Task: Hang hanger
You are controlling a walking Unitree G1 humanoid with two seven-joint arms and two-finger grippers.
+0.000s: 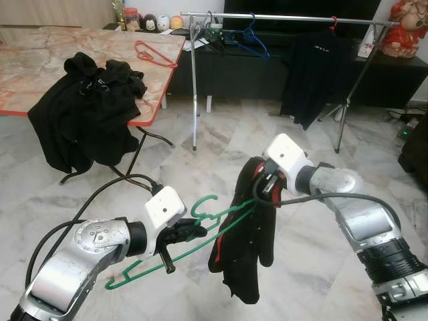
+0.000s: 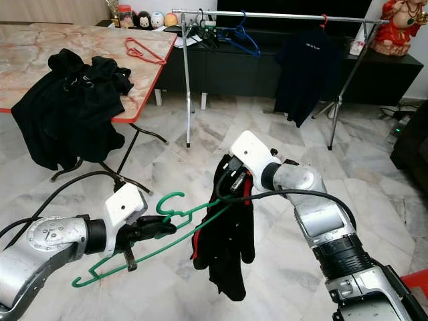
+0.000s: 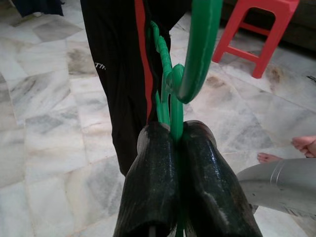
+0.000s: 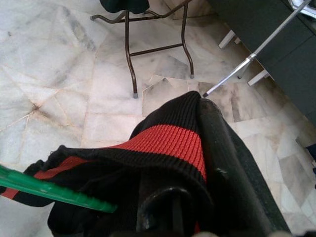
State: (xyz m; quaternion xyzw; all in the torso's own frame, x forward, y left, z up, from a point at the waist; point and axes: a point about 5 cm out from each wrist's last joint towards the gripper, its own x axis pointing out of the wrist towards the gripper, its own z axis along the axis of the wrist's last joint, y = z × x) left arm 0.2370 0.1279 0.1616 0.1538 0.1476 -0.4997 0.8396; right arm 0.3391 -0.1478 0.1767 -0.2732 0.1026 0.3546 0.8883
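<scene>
A humanoid robot stands on a marble floor with both silver arms raised in front of it. Its left gripper is clamped tight on the neck of a green hanger, just below the hook; the left wrist view shows the two black fingers pressed together around the green plastic. The hanger lies tilted, one end dipping towards the floor near the left arm and the other running into a black garment with red trim. The right gripper pinches the ribbed red and black collar of that garment, which hangs down limply from it, so the claw is closed on the cloth. By the look of it the garment is only partly threaded onto the hanger, so dressing the hanger seems unfinished. Well beyond the arms stands a metal clothes rack, already carrying a blue hanger and a black T-shirt. To the left, a folding table holds a heap of dark clothes and a red hanger. Carrying the green hanger over to the rail and hooking it on is still left to do.
</scene>
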